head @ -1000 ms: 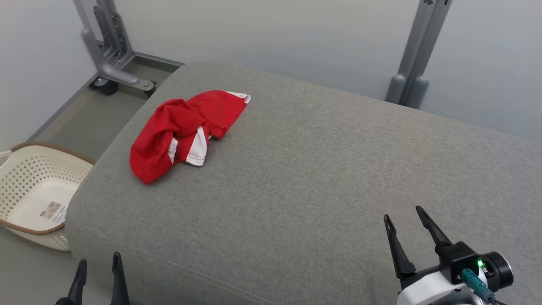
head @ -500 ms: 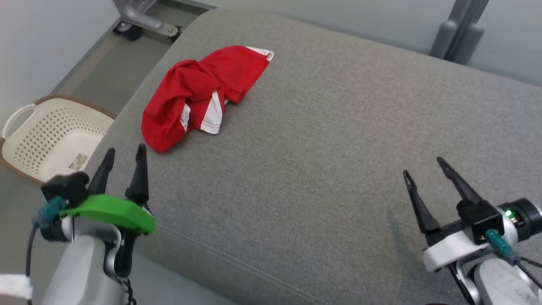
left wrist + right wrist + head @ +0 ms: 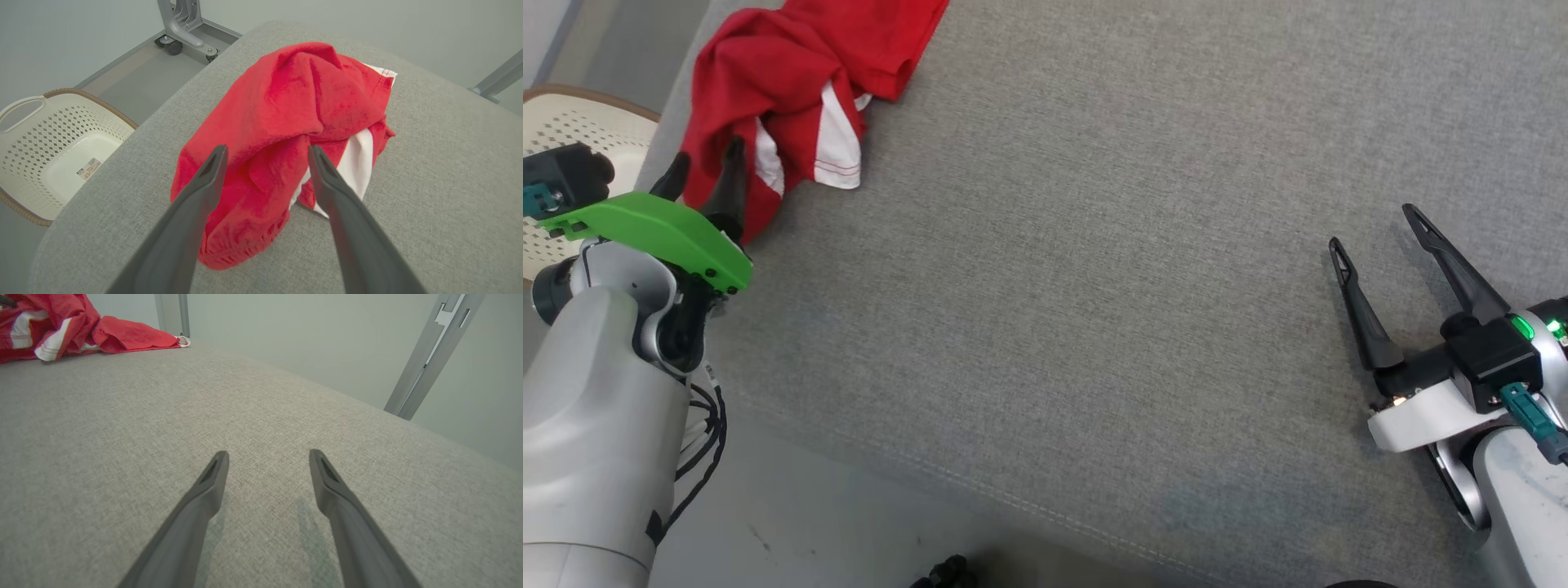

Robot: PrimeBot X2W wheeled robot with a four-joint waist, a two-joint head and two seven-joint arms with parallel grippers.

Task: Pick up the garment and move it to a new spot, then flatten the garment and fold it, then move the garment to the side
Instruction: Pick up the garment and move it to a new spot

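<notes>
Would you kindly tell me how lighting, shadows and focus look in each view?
Head view: even, soft light, no glare on the red garment. Left wrist view: the left gripper looks soft, the garment crisp. Right wrist view: the right gripper casts faint shadows on the grey cushion.

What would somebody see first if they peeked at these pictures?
First, the bright red garment with white stripes, crumpled near the left edge of the big grey cushion. Next, the left gripper with its green bracket, its open fingers aimed at the heap. The right gripper, also open, is over bare cushion far off to the right.
</notes>
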